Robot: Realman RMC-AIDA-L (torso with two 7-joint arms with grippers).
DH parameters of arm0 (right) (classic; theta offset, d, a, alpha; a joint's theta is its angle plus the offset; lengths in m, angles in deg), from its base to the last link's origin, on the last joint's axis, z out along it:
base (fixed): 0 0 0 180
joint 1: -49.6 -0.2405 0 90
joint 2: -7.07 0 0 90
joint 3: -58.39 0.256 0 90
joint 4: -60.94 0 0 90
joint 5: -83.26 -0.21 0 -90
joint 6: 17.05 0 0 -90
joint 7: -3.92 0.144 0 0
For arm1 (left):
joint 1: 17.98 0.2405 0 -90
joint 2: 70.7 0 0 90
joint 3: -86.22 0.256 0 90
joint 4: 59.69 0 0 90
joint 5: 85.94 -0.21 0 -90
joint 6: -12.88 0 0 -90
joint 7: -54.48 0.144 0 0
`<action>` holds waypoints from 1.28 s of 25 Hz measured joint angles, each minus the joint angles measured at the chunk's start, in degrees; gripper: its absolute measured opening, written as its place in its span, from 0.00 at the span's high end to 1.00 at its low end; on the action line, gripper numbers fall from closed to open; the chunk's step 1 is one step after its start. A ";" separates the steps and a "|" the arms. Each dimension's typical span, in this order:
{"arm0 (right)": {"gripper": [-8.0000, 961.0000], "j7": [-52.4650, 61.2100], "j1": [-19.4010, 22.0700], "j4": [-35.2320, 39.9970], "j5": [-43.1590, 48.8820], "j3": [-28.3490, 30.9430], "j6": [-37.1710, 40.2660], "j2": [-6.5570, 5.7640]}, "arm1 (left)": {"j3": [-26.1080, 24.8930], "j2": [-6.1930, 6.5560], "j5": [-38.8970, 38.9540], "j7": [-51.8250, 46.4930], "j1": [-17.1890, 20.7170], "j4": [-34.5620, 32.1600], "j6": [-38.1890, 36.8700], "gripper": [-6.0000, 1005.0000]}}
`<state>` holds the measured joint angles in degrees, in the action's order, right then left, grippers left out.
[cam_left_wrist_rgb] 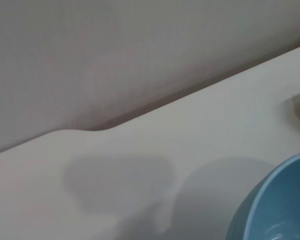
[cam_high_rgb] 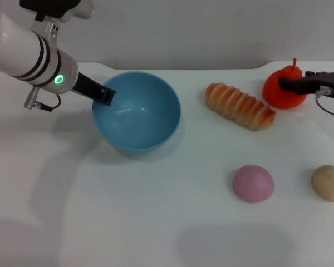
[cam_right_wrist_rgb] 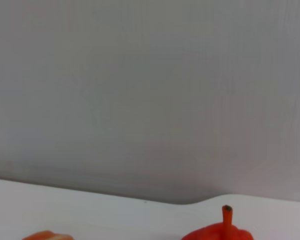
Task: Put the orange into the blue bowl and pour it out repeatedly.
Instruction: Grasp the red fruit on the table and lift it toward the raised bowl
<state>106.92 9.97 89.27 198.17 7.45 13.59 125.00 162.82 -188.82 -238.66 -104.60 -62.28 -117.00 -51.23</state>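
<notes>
**Both hands on their things, fruit and bowl well apart**

From the head view, the blue bowl (cam_high_rgb: 137,111) sits upright on the white counter (cam_high_rgb: 128,222), left of centre in the frame. The left hand (cam_high_rgb: 108,94) comes in from the upper left and pinches the bowl's rim on its left side, one dark finger on the inner wall of the bowl. The arm behind it shows a green ring light (cam_high_rgb: 58,79). In the left wrist view only a curved piece of the bowl (cam_left_wrist_rgb: 280,205) shows at the lower right corner.

The orange (cam_high_rgb: 282,89) rests on the counter at the upper right of the frame, near the back edge, its stem pointing up. The right hand (cam_high_rgb: 292,85) reaches in from the right edge and its dark fingers lie across the front of the fruit, gripping it. In the right wrist view only the top of the orange (cam_right_wrist_rgb: 217,232) and its stem show at the bottom edge.

Between bowl and orange lies a striped bread loaf (cam_high_rgb: 239,105), slanting down to the right. Lower right sit a pink ball (cam_high_rgb: 253,183) and, at the frame's edge, a beige lump (cam_high_rgb: 329,182).
</notes>
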 joint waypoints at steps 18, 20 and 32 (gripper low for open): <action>0.38 -3.73 -0.85 -2.99 0.11 -0.57 -5.40 0.43 | 0.13 -0.04 -0.04 0.00 0.26 0.22 0.51 0.99; 0.47 -4.04 -0.67 -2.59 0.14 -0.72 -5.42 0.48 | 0.12 -0.03 -0.04 0.00 0.26 0.21 0.53 0.99; 0.84 -2.93 3.55 11.29 -0.29 -5.08 2.09 1.01 | 0.04 0.00 -0.03 0.00 -0.03 0.12 -0.03 0.99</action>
<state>104.00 13.53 100.56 197.87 2.37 15.68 126.01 162.86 -188.82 -238.70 -104.60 -62.32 -116.87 -51.26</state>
